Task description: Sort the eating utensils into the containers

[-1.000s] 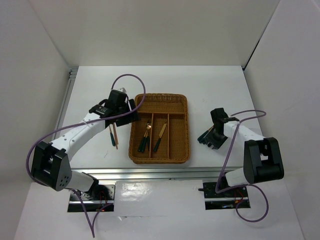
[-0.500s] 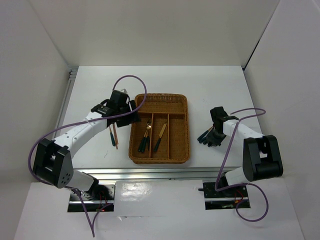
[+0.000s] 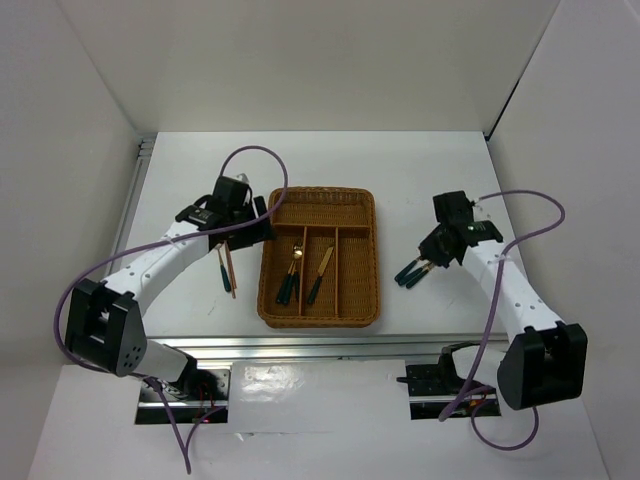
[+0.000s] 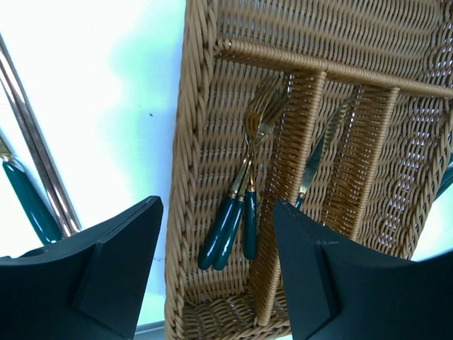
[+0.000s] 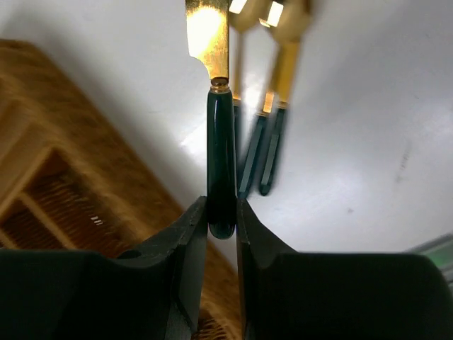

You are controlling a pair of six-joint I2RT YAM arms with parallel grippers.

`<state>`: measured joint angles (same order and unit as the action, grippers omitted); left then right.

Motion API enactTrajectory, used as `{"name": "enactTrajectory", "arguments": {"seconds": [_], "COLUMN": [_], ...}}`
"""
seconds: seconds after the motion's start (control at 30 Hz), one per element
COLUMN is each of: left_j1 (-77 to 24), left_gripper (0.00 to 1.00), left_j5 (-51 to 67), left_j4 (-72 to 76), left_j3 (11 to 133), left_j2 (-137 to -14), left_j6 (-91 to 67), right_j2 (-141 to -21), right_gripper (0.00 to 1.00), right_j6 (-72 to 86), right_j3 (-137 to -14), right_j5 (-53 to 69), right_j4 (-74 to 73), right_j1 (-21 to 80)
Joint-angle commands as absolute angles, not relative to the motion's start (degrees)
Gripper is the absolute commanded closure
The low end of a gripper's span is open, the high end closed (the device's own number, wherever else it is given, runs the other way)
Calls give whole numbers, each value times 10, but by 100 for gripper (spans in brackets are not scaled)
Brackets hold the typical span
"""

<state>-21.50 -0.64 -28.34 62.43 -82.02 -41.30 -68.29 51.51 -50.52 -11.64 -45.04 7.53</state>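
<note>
tray (image 3: 320, 322) has three forks (image 4: 244, 184) + one knife (image 4: 311, 159) | right gripper (image 5: 221, 212) pinches second knife (image 5: 221, 163) right of tray | left gripper (image 4: 216, 207) wide open | chopsticks (image 3: 230, 268) left of tray, not sorted yet

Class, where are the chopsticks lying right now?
In the top view, the chopsticks lie on the table just left of the wicker tray, beside a green-handled utensil.

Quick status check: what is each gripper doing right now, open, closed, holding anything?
Left gripper: open, holding nothing.
Right gripper: closed on a teal-handled utensil.
</note>
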Motion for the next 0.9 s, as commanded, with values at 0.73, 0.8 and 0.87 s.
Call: {"name": "enactTrajectory", "arguments": {"seconds": [0.73,0.8,0.87], "left_j1": [-117,-117,-112], "left_gripper": [21,21,21], "left_j5": [-1,-1,-7], "left_j4": [-291,-291,-296], "left_j3": [549,542,537], "left_j2": [-679,-671,-663], "left_j6": [-369,-369,-369], "right_j2": [-868,-875,-889], "right_gripper": [97,95,95], "right_j6": [516,516,521], "right_j3": [-672,-657,-657], "right_j5": [-94,-86,-81], "right_j4": [-345,-326,-319], "right_j1": [511,511,511]}}
